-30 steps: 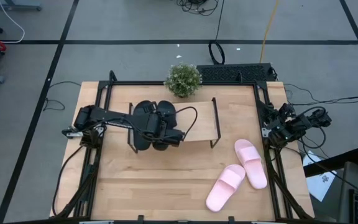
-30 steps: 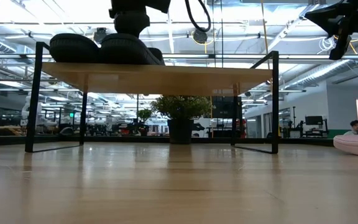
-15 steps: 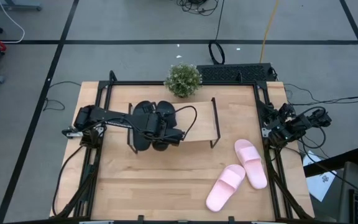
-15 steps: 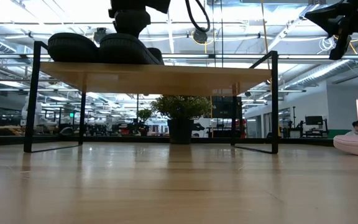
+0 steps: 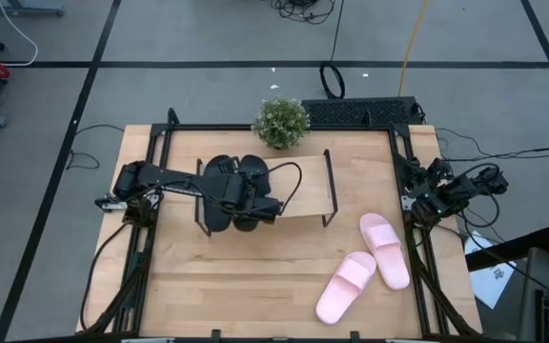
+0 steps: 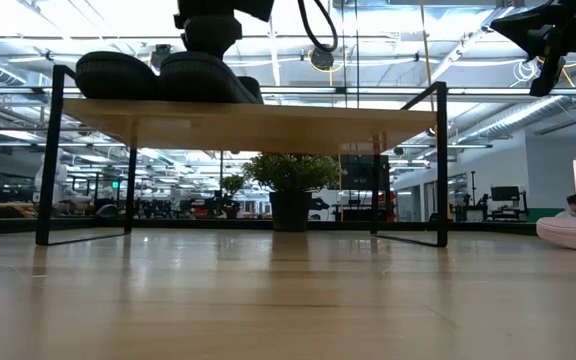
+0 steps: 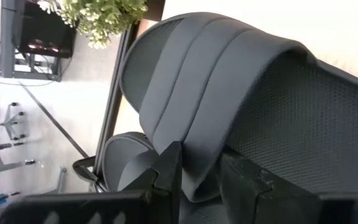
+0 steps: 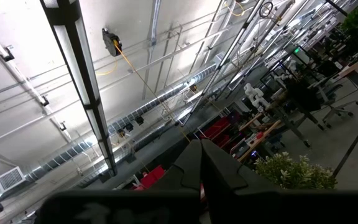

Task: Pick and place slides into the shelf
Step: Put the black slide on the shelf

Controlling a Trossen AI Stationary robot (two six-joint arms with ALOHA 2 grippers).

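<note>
Left gripper (image 7: 194, 174) clamped on a black slide (image 7: 229, 93) atop the shelf (image 5: 303, 195), hiding much of it; second black slide (image 5: 215, 195) alongside. Right gripper (image 8: 201, 158) together, parked at desk (image 5: 255, 276) edge. Pink slides (image 5: 370, 262) lie on desk beside shelf. Plant (image 5: 280, 122) behind shelf; room beyond desk.

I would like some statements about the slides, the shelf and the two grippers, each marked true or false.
1. The left gripper is closed on a black slide. True.
2. Both pink slides are on the shelf. False: they lie on the table.
3. The black slides are at the shelf's left end. True.
4. The right gripper holds a pink slide. False: it is shut on nothing, at the table's right edge.
</note>
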